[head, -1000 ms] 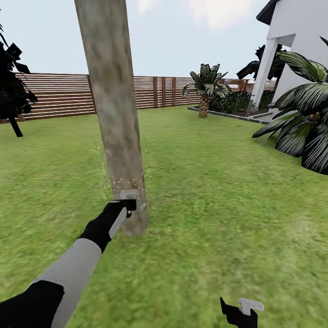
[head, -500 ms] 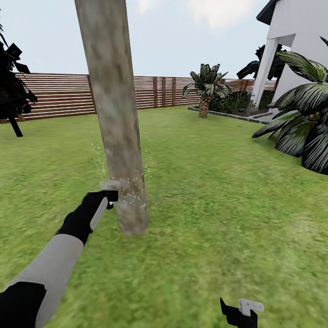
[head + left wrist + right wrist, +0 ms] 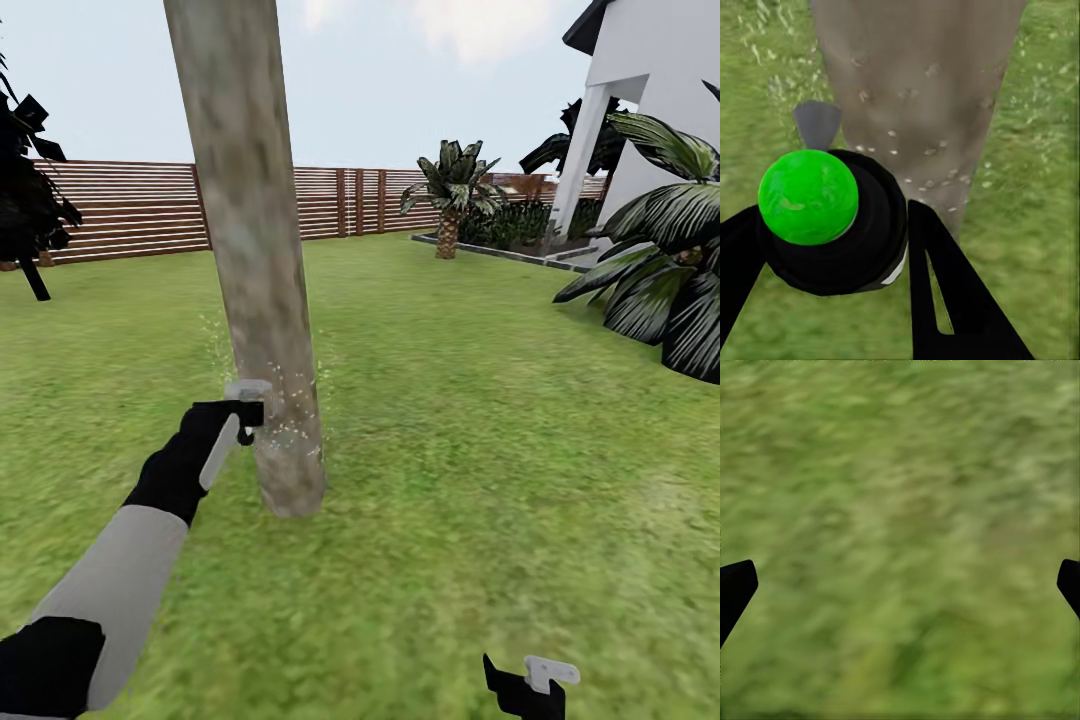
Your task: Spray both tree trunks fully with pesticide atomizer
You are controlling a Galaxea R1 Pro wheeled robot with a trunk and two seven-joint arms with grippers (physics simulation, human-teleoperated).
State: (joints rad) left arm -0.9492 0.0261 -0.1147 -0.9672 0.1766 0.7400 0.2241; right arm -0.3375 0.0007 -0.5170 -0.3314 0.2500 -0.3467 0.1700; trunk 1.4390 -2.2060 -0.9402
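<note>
The right gripper hangs open over grass at 5 o'clock, while the left gripper clamps the atomizer between its 2 fingers, just beside the speckled trunk at 12 o'clock.

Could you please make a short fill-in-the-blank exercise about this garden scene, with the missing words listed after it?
1. The spray bottle is held by the ____ gripper.
2. White specks dot the pale tree ____.
3. The right gripper is open above the ____.
4. The ball on the bottle is coloured ____.

Missing words: left; trunk; grass; green
</note>
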